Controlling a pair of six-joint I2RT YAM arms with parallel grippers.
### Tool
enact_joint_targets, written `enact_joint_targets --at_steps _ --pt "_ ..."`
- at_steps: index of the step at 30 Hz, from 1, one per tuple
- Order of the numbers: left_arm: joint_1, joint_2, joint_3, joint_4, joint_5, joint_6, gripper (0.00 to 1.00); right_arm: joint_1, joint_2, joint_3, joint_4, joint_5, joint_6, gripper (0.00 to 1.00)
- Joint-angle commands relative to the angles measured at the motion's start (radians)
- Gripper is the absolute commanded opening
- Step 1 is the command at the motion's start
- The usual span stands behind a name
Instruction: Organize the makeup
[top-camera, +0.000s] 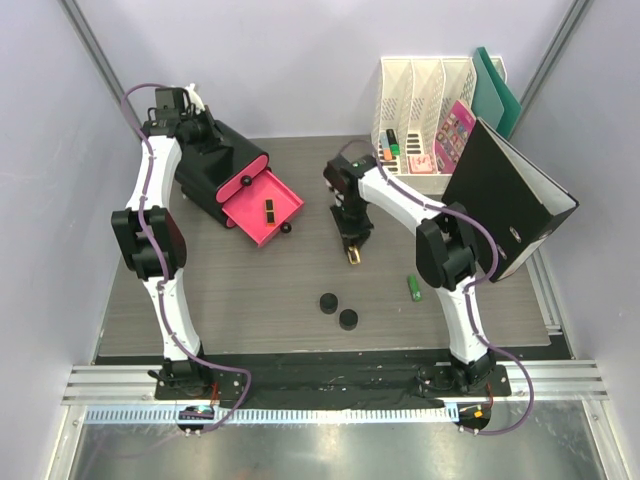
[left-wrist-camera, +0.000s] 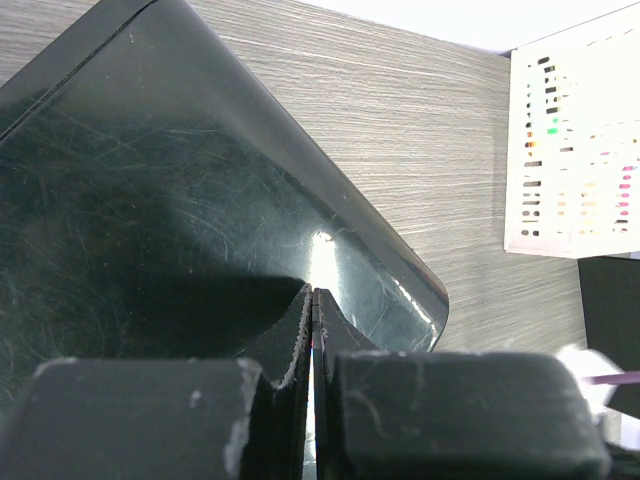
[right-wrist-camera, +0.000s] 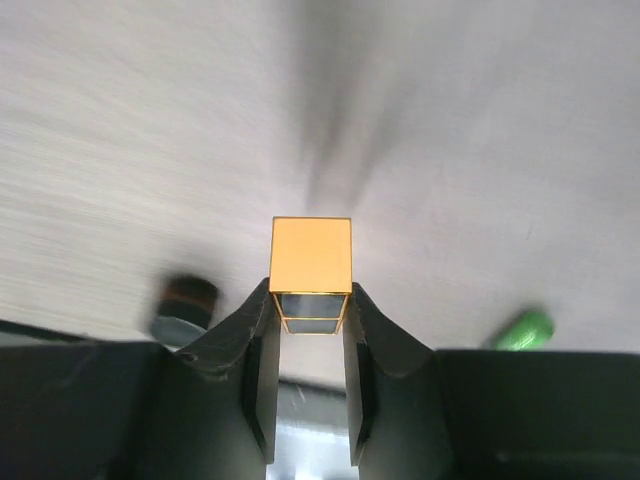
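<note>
Makeup item in hand: a black-and-gold case (right-wrist-camera: 311, 262), clamped between the two fingers of the right gripper (right-wrist-camera: 310, 295).

1. Orientation. From the right wrist camera you see the case nearly end-on. A square gold face is turned toward the lens, with a short strip of black side below it. Its long axis therefore runs roughly along the fingers, away from the camera toward the table (top-camera: 230, 290).
2. Position. From the top camera the case shows as a short gold-and-black piece sticking out of the gripper on the near side, near the middle of the table. You cannot tell whether it touches the surface.

Other items:
- A second case (top-camera: 269, 211) lies in the open pink drawer (top-camera: 285, 205) of the black box (top-camera: 225, 155). Its long axis runs near to far.
- The left compact (top-camera: 327, 302) and the right compact (top-camera: 348, 320), both black and round, lie flat just beside each other. They sit nearer the arm bases than the held case.
- A green tube (top-camera: 413, 288) lies on the table to the right of the compacts, close to the right arm. Its long axis runs roughly near to far, slightly tilted.

Left gripper (left-wrist-camera: 313, 295): the fingers are pressed together with nothing between them. They are over the glossy top of the black box, near a rounded corner.

At the far right you see a white file rack (top-camera: 425, 95) holding marker pens (top-camera: 392, 145), with a black binder (top-camera: 505, 200) propped up just beside it.
</note>
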Motion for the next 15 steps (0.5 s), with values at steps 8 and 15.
enact_joint_targets --at_steps 8,15 --pt "-0.001 0.17 -0.116 -0.367 -0.112 0.071 0.0 -0.001 0.141 0.521 0.212 -0.25 0.086 0.01" --pt "-0.003 0.167 -0.133 -0.358 -0.106 0.068 0.0 0.011 0.185 0.544 0.512 -0.399 0.232 0.01"
